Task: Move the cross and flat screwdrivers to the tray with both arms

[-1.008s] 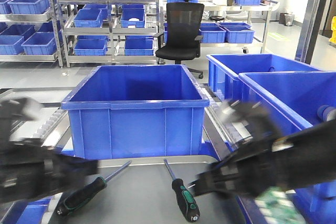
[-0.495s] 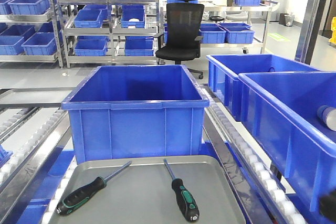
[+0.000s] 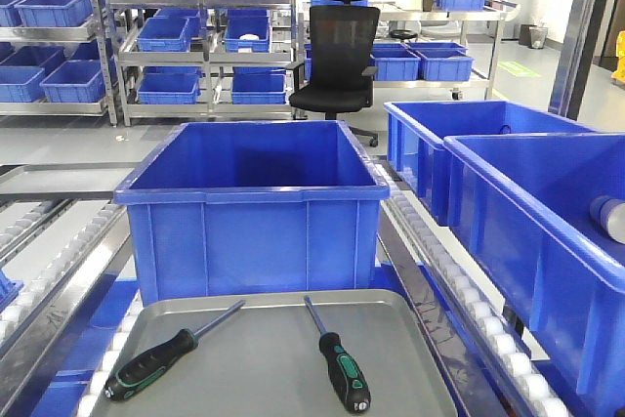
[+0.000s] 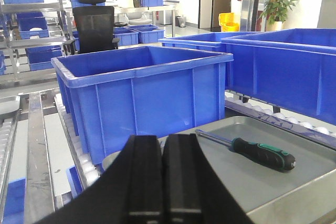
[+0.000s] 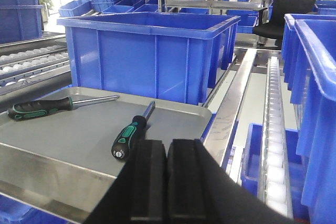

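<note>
Both arms have left the front view since a second ago, when they blurred across its lower corners; the two screwdrivers lie where they lay then. The tray (image 3: 283,358) sits on the roller line with its far rim against the front wall of the big blue bin (image 3: 252,204).

On the tray, the left screwdriver (image 3: 151,362) lies slanted, its handle near the left rim and its shaft pointing up and right toward the bin. The right screwdriver (image 3: 342,370) lies near the middle, handle toward the camera, shaft pointing away. They are well apart, with bare metal between them and more bare metal out to the right rim.

The left gripper (image 4: 163,177) has its fingers pressed together with nothing between them. It sits back from the tray's left rim; beyond and to the right of the fingertips lies one screwdriver (image 4: 252,149), handle to the right. The bin wall rises straight ahead of the fingers.

The right gripper (image 5: 167,179) also has its fingers together and empty. It hangs at the tray's (image 5: 63,129) near right corner. Just ahead and left of the fingertips lies one screwdriver (image 5: 130,134), its handle end toward them; the other one (image 5: 44,108) lies farther left. To the right of the fingers runs the roller rail (image 5: 273,129), then another bin's wall.
</note>
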